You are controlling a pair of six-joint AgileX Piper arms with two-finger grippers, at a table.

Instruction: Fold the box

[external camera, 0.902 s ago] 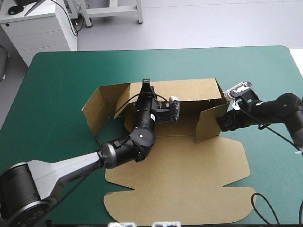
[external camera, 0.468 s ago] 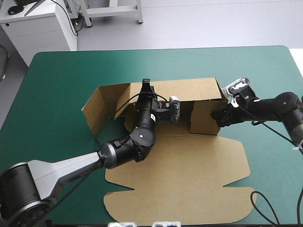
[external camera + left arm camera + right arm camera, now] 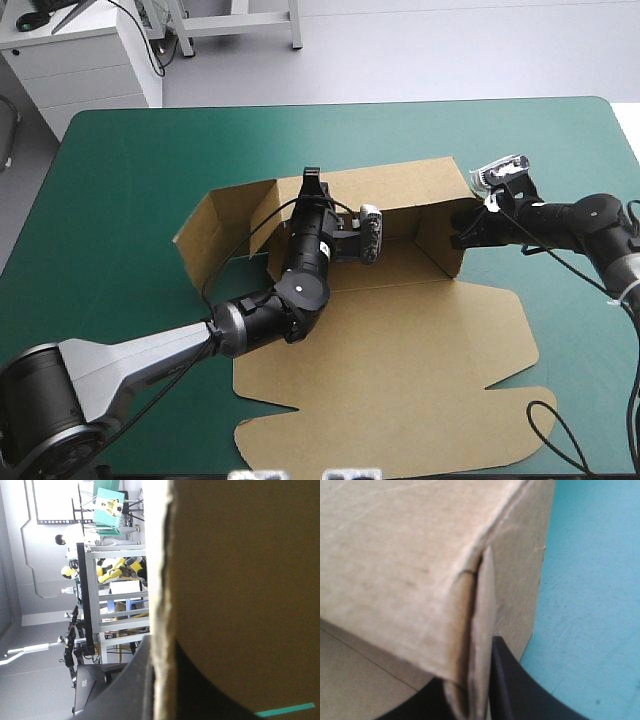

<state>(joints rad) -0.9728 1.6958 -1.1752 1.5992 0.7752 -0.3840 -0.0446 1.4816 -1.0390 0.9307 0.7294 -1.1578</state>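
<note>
The brown box (image 3: pixel 400 380) lies on the teal-green cover with its lid flat toward the near edge. Its back wall (image 3: pixel 400 190) stands raised, and the left flap (image 3: pixel 215 228) leans outward. The right side wall (image 3: pixel 440 240) stands upright at the back wall's end. My left gripper (image 3: pixel 310 180) is shut on the back wall's top edge; in the left wrist view the board (image 3: pixel 240 580) runs between the black fingers (image 3: pixel 135 680). My right gripper (image 3: pixel 461 226) is shut on the right wall's outer end; in its wrist view the board's edge (image 3: pixel 477 630) sits between the fingers (image 3: pixel 515 690).
Bare teal-green cover (image 3: pixel 130 150) surrounds the box on the left, far side and right (image 3: pixel 590 580). The box's lid reaches close to the table's near edge. A grey cabinet (image 3: pixel 80 60) stands beyond the far left corner.
My right gripper has swung the right side wall back, from turned in across the box's opening to upright at its right end. The whole sheet has slid a little to the right. The left arm has stayed put.
</note>
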